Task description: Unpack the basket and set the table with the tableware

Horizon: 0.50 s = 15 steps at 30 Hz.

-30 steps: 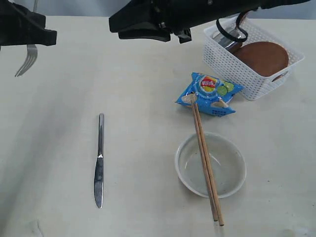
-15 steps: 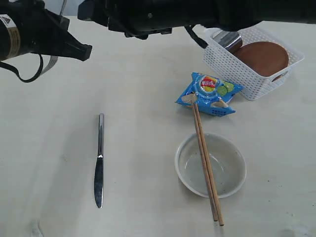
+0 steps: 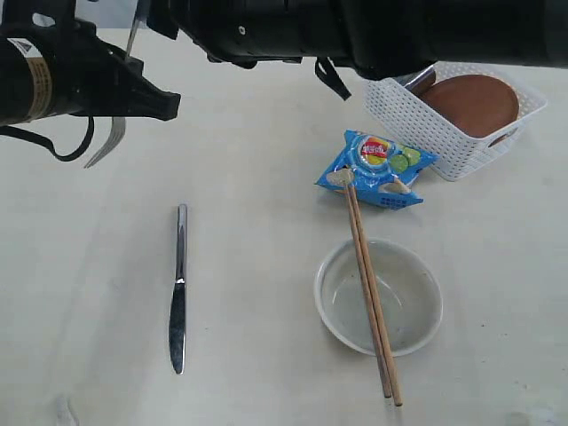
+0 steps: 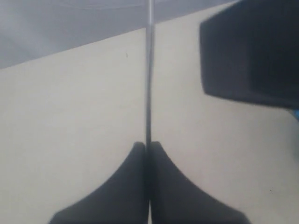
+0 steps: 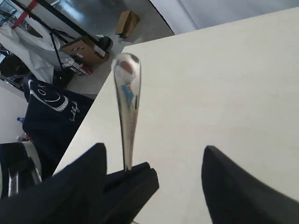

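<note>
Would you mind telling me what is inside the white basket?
A reddish-brown plate lies in the basket; the right arm covers its left corner, partly hiding a silvery metal cup there.

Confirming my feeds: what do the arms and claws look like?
Both black. Left arm: tan label band, looped black cable. Right arm: bulky, with a black cable loop. Left claw and right claw: black, tapered fingers.
</note>
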Available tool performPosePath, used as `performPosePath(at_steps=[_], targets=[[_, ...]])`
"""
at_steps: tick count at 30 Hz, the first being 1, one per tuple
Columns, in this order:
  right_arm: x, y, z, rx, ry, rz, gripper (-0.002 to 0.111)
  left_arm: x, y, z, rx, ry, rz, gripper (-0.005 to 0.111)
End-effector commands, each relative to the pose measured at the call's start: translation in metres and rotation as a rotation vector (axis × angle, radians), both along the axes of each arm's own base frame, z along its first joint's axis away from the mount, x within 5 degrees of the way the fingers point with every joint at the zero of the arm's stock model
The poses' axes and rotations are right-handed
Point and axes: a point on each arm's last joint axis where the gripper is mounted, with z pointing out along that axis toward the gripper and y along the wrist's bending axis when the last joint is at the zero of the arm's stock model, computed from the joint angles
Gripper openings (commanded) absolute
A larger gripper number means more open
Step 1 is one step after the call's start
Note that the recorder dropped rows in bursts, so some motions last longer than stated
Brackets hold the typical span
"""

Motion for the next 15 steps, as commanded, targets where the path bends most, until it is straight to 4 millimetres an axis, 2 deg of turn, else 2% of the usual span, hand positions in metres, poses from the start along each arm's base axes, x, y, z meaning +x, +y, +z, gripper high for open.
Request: performPosePath(at_steps=[1, 5, 15], targets=[[0.003, 0.003, -0.01, 0.004, 0.041, -0.014, 0.057, 0.0, -0.002, 0.001, -0.013, 0.003, 0.002, 0.0], [0.002, 0.004, -0.012, 0.006, 0.05, -0.013, 0.057, 0.0, -0.002, 0.0, -0.007, 0.006, 0.005, 0.0], [0.002, 0.011, -0.002, 0.027, 0.022, -0.026, 0.057, 0.003, -0.004, -0.007, 0.009, 0.028, 0.005, 0.0]])
